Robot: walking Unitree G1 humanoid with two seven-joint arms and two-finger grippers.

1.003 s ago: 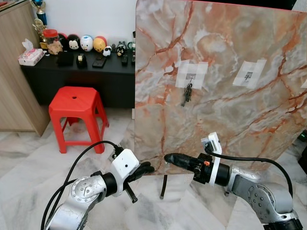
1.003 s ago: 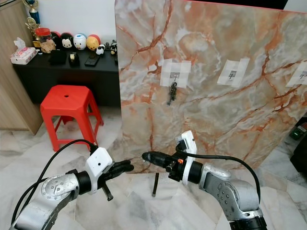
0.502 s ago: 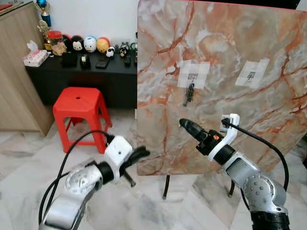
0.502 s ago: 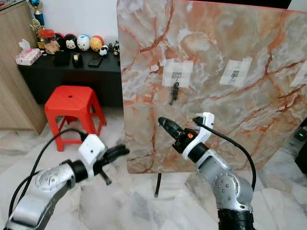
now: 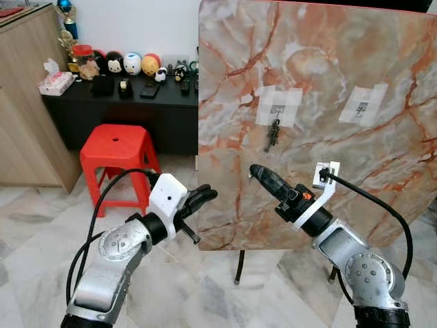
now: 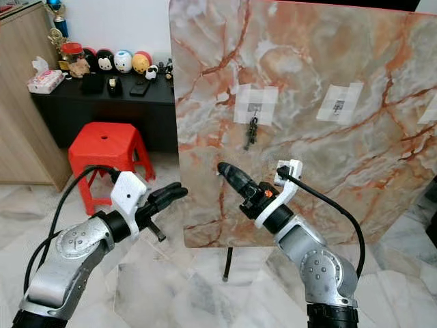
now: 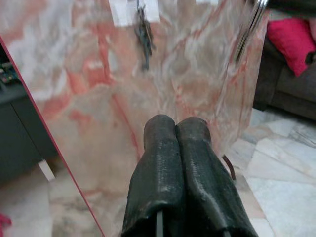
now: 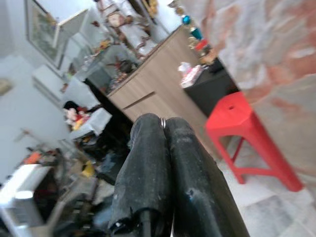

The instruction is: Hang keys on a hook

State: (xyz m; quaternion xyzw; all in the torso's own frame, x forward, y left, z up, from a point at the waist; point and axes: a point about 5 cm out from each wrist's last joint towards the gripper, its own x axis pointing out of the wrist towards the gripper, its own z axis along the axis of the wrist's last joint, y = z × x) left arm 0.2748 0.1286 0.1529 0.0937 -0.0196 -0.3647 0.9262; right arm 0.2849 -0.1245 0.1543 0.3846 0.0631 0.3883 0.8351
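You are looking at a hook (image 5: pixel 274 109) too small to make out under its taped patch, with the keys (image 5: pixel 272 132) hanging at six o'clock from it as a dark blur. The marble board (image 6: pixel 382 102) is running off the frame at three o'clock, cutting a third patch (image 6: pixel 430 108).

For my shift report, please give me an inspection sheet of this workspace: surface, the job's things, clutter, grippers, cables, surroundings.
Surface: marble board, upright on thin legs, with taped patches.
Job's things: keys hang from the hook on the left patch; second hook is bare.
Clutter: nothing seen on the board besides tape.
Grippers: left gripper shut, empty, near the board's left edge; right gripper shut on a small shiny metal thing, below the keys and apart from them.
Cables: black cable loops over the left arm; another over the right arm.
Surroundings: red stool, black sideboard with figurines, marble floor.
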